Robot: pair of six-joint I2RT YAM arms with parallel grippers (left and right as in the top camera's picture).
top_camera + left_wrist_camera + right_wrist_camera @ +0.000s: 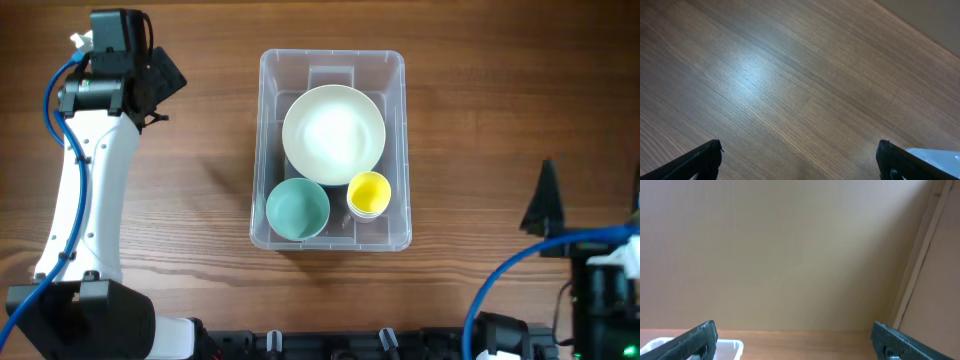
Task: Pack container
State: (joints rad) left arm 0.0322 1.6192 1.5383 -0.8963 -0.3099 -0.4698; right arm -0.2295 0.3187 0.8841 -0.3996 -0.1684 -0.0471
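Note:
The clear plastic container (266,130) stands mid-table in the overhead view. Inside it sit a large white bowl (333,133), a teal bowl (297,209) and a small yellow cup (368,193). My left gripper (160,82) is at the far left of the table, well apart from the container, open and empty; its wrist view (799,160) shows only bare wood between the fingers. My right gripper (548,205) is near the right front, open and empty. A corner of the container (732,347) shows low in the right wrist view, beside the open fingers (792,340).
The wooden table (480,120) surrounds the container. A beige wall (790,250) stands behind the table in the right wrist view. Blue cables (500,280) run along both arms.

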